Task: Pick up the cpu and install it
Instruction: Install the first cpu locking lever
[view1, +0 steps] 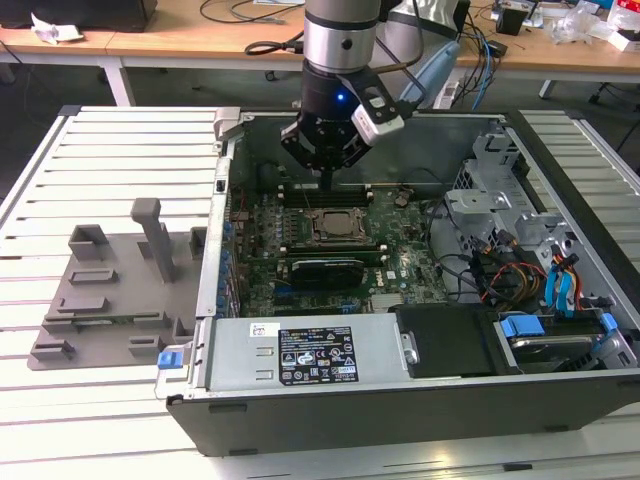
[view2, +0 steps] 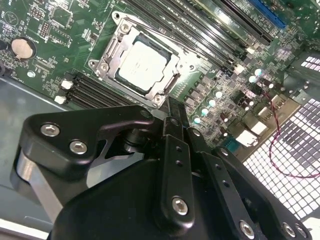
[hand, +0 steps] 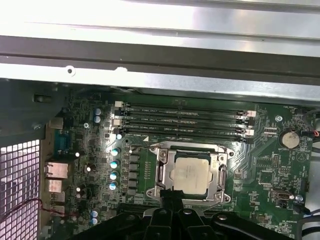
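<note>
The gripper (view1: 327, 168) is seen in the exterior view hanging over the open computer case (view1: 400, 400), just above the motherboard (view1: 400, 262). Its dark fingers (view2: 175, 125) are drawn together into a narrow point, with nothing seen held between them. The cpu (view1: 331, 224) is found directly below and just in front of the fingertips, apart from them, seated flat inside the socket frame (view1: 331, 226). In the second wrist view the cpu (view2: 141, 63) is shown as a pale silvery square lying level within the metal-edged socket frame (view2: 107, 55), just beyond the tip of the closed fingers. In the first wrist view the same chip (hand: 190, 172) is seen just past the fingertips (hand: 170, 200), enclosed by the frame (hand: 162, 172). Beyond the socket, further from the gripper, a row of memory slots (hand: 185, 120) is laid along the board, and a round coin battery (hand: 288, 139) is set off to one side. A second bank of dark slots (view2: 85, 92) is visible beside the socket on the side nearer the gripper body. Well apart from the gripper, toward the exterior view's left, a grey plastic tray (view1: 100, 300) with upright posts is placed on the slatted white table (view1: 120, 150). A tangle of coloured cables (view1: 520, 275) is gathered inside the case toward the exterior view's right.
</note>
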